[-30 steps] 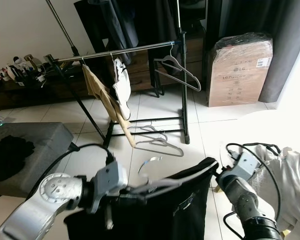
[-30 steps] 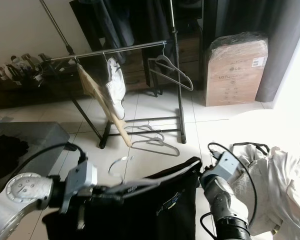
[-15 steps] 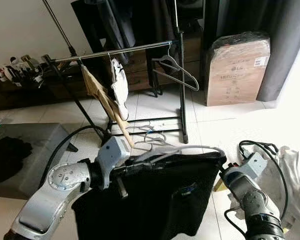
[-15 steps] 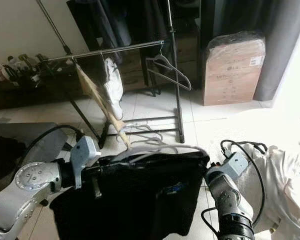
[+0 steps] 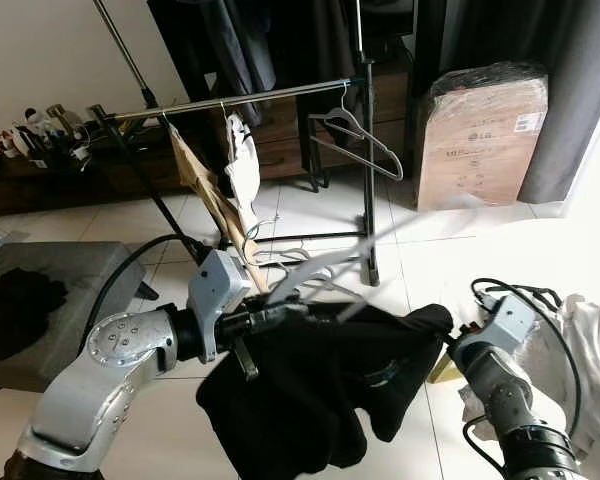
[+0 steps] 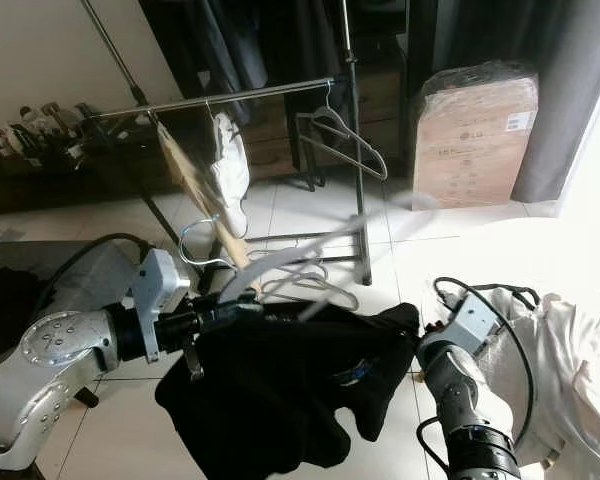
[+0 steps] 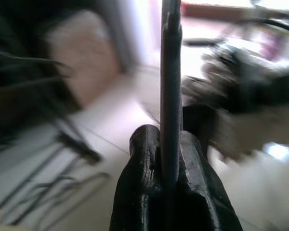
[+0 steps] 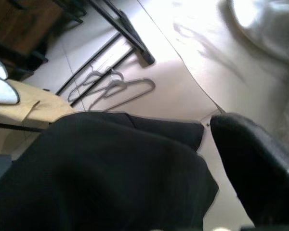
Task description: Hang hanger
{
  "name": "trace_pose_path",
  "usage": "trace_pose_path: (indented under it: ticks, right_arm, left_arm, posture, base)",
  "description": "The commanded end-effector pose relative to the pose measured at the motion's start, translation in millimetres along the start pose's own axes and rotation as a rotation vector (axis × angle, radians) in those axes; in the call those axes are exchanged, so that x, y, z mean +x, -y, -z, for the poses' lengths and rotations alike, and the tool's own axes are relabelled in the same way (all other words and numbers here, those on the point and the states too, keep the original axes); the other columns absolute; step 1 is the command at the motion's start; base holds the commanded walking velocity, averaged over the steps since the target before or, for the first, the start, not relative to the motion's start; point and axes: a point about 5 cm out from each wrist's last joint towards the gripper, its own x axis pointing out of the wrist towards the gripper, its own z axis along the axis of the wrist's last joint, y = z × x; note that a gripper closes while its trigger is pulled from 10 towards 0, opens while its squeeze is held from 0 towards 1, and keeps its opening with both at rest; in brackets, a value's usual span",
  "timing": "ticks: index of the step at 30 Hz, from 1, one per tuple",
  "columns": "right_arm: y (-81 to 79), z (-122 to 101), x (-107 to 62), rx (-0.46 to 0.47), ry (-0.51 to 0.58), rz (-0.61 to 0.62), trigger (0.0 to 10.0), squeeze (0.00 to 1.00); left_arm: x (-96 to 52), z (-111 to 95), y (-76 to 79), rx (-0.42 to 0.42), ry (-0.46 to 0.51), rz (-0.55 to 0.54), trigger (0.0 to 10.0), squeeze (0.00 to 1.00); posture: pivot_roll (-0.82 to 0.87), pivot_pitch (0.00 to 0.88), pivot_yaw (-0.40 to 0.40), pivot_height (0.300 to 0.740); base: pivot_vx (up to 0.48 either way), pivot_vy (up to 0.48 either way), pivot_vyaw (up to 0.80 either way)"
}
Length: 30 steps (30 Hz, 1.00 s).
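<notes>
My left gripper (image 5: 268,318) is shut on a grey hanger (image 5: 380,248), which is blurred and tilts up toward the right. In the left wrist view the fingers (image 7: 143,163) clamp its thin bar (image 7: 171,91). A black garment (image 5: 310,385) hangs bunched from the hanger, low over the floor. The right gripper (image 5: 448,342) sits at the garment's right corner; its dark finger (image 8: 253,168) lies beside the cloth (image 8: 111,168). Ahead stands the clothes rack with its metal rail (image 5: 240,97).
On the rail hang a tan garment (image 5: 208,190), a white one (image 5: 242,165) and a bare hanger (image 5: 355,135). Spare hangers (image 8: 113,86) lie under the rack. A cardboard box (image 5: 480,140) stands right, a grey ottoman (image 5: 50,285) left, white laundry (image 5: 592,350) at far right.
The left arm has lifted and turned the hanger. Its far end has swung up out of the black garment, which now sags in a bunch instead of hanging spread out.
</notes>
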Motion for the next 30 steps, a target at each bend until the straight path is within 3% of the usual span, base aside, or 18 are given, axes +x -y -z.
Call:
trace_pose_path:
  ticks: [1, 3, 5, 7, 8, 12, 17, 27, 30]
  right_arm:
    - [-25.3, 5, -5.6, -0.09, 0.0, -0.177, 10.0, 0.0]
    - [-35.4, 9, -9.7, -0.152, -0.002, -0.254, 10.0, 0.0]
    - [-45.5, 12, -14.8, -0.203, -0.004, -0.336, 10.0, 0.0]
    - [-54.8, 14, -21.7, -0.257, -0.001, -0.429, 10.0, 0.0]
    - [-59.6, 15, -26.3, -0.266, 0.003, -0.487, 10.0, 0.0]
    - [-68.8, 24, -41.6, -0.331, -0.017, -0.653, 10.0, 0.0]
    - [-69.4, 31, -49.4, -0.361, -0.045, -0.721, 10.0, 0.0]
    - [-51.1, 52, -62.3, -0.625, -0.175, -0.778, 10.0, 0.0]
    - [-49.9, 50, -61.6, -0.673, -0.16, -0.775, 10.0, 0.0]
  left_arm:
    - [-0.9, -3, -18.8, -0.009, 0.05, -0.235, 0.0, 0.0]
    - [4.5, 2, -14.8, -0.07, 0.057, -0.276, 0.0, 0.0]
    - [11.9, 5, -2.4, -0.128, 0.064, -0.242, 0.0, 0.0]
    - [20.8, 7, 7.2, -0.18, 0.076, -0.248, 0.7, 0.0]
    - [26.0, 7, 7.4, -0.215, 0.088, -0.302, 0.0, 0.0]
    - [37.6, 1, 0.3, -0.273, 0.16, -0.443, 0.0, 0.0]
    - [40.0, -5, -7.2, -0.281, 0.202, -0.517, 0.0, 0.0]
    - [42.9, -4, -3.3, -0.295, 0.192, -0.533, 0.0, 0.0]
    - [44.2, -5, -1.3, -0.305, 0.2, -0.511, 0.0, 0.0]
  posture:
    - [-0.14, 0.115, 0.165, 0.74]
    - [-0.14, 0.116, 0.166, 0.74]
    - [-0.15, 0.118, 0.162, 0.74]
    - [-0.15, 0.12, 0.161, 0.74]
    - [-0.16, 0.119, 0.159, 0.74]
    - [-0.16, 0.123, 0.156, 0.74]
    - [-0.15, 0.123, 0.155, 0.74]
    - [-0.16, 0.129, 0.153, 0.74]
    - [-0.16, 0.129, 0.152, 0.74]
  base:
    - [0.0, 0.0, 0.0]
    - [0.0, 0.0, 0.0]
    - [0.0, 0.0, 0.0]
    - [0.0, 0.0, 0.0]
    - [0.0, 0.0, 0.0]
    - [0.0, 0.0, 0.0]
    - [0.0, 0.0, 0.0]
    - [0.0, 0.0, 0.0]
    - [0.0, 0.0, 0.0]
